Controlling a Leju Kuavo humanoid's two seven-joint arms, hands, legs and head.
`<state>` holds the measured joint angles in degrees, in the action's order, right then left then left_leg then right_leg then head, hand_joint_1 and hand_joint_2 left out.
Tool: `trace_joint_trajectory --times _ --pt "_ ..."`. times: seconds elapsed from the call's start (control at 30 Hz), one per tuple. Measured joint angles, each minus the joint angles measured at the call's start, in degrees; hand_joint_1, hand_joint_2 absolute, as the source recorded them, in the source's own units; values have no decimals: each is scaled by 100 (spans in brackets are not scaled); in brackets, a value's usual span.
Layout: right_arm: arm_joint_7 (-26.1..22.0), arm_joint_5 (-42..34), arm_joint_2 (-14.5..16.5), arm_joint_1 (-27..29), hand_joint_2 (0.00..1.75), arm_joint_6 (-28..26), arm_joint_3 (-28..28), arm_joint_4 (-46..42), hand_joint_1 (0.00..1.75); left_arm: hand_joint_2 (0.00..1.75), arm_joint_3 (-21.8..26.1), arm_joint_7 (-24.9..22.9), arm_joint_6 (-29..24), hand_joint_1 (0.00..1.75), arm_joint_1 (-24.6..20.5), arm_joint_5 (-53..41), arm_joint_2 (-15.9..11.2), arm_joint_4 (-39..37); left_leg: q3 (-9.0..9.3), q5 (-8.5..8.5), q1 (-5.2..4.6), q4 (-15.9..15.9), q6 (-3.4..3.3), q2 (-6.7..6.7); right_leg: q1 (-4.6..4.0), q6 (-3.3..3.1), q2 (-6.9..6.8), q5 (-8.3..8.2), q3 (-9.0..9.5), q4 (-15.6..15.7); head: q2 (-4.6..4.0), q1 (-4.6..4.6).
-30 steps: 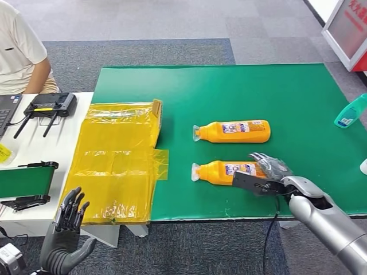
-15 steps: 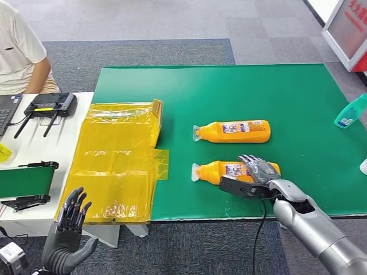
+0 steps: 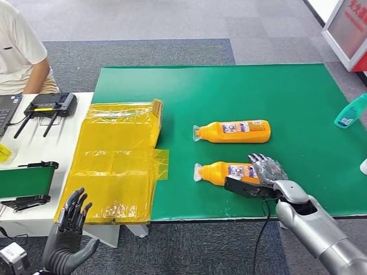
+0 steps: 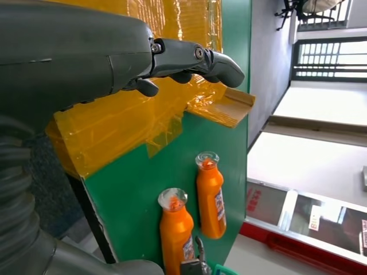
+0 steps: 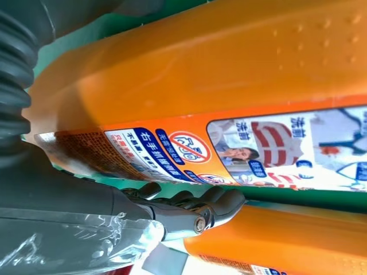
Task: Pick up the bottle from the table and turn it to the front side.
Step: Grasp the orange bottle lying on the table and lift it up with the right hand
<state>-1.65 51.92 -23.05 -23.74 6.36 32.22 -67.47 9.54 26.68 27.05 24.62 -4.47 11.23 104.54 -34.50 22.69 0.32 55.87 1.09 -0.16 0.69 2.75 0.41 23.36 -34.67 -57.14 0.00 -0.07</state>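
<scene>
Right hand (image 3: 265, 170) shifted right; fingers (image 3: 258, 162) curl over near bottle (image 3: 225, 171).

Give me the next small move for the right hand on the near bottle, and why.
Probably close the right hand around the near bottle before any lift. The hand lies over the bottle's base end, fingers draped across it and close against its label in the wrist view, but a firm grip can't be confirmed. The bottle lies flat on the green mat, label up, so it needs a secure hold to turn.
</scene>
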Motion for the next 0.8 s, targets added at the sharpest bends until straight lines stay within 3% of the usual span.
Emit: trace_joint_trajectory --times 0.2,0.23,0.27,0.37,0.4,0.8 --pt "-2 90 6 -6 175 70 -18 32 0 175 11 -1 22 0 4 -16 20 0 2 0 0 0 0 0 0 0 0 0 2 0 0 0" --pt "-16 91 6 -8 175 96 -18 40 8 175 13 0 25 0 4 -16 21 0 2 -1 0 0 0 0 0 1 0 -1 2 0 0 0" --pt "-41 90 6 -12 175 129 -18 49 41 175 15 0 27 0 4 -16 22 0 3 -1 0 0 -1 0 0 1 0 -1 3 0 0 0" --pt "-140 60 6 -29 175 205 -16 78 161 175 22 2 31 0 4 -16 22 0 7 -1 0 0 -1 0 0 2 1 -3 6 0 0 0" --pt "-168 39 6 -34 175 220 -15 83 172 175 23 3 32 0 4 -16 22 0 9 -1 0 0 -1 0 0 1 2 -3 8 1 0 0" --pt "-276 -264 -4 -66 175 282 0 96 175 175 29 42 38 0 7 -20 24 0 11 -5 1 0 1 0 -1 -1 1 -7 8 0 0 0"
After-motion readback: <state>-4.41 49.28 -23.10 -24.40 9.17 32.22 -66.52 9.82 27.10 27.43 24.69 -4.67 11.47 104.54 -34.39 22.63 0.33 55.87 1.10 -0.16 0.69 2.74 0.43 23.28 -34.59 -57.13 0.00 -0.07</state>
